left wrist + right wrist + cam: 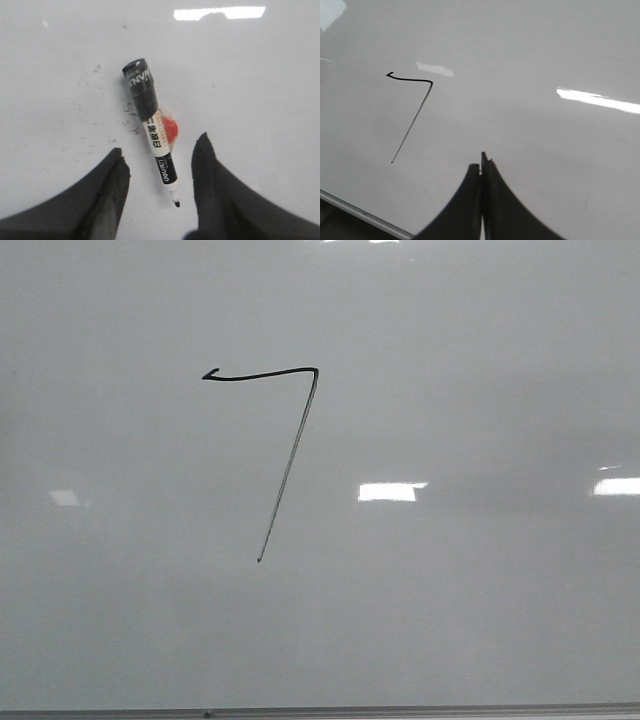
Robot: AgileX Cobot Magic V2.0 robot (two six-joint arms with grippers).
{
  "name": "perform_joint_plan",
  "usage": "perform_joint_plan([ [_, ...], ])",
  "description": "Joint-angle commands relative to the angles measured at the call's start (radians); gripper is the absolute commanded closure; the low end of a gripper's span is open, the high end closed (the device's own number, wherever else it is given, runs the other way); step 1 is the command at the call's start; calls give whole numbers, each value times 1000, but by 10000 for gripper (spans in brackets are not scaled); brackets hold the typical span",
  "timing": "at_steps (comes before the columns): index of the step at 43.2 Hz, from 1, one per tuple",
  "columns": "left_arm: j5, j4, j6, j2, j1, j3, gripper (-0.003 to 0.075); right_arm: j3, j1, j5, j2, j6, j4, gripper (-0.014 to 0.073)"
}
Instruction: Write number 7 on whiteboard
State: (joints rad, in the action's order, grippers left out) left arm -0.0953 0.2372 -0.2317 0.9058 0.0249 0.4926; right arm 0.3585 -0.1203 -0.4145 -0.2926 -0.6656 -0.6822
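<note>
One number 7 [285,455] marks the whiteboard [480,600]; my left gripper [160,165] gapes around the marker [152,132], my right gripper [481,172] is clenched empty.

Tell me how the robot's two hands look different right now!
The left hand is open, its fingers spread wide apart; the right hand is shut, fingers pressed together. A marker lies uncapped on the whiteboard between the left hand's fingers, not gripped; the right hand has nothing, and the number 7 sits off to one side. Both have dark fingers.
</note>
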Motion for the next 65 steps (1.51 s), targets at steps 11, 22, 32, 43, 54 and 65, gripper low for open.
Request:
perform_joint_plan([
  [11,-15,-2,-6,-535,78,-119,741,24,3,63,-6,-4,-27,664],
  [22,-113,-2,-6,-745,80,-119,741,24,3,63,-6,-4,-27,664],
  [32,-112,-2,-6,-764,80,-121,741,24,3,63,-6,-4,-27,664],
  [43,-112,-2,-6,-764,80,-121,741,24,3,63,-6,-4,-27,664],
  [54,-110,-187,232,-789,73,-135,741,24,3,63,-6,-4,-27,664],
  [65,-101,-255,284,-926,-3,-261,741,24,3,63,-6,-4,-27,664],
])
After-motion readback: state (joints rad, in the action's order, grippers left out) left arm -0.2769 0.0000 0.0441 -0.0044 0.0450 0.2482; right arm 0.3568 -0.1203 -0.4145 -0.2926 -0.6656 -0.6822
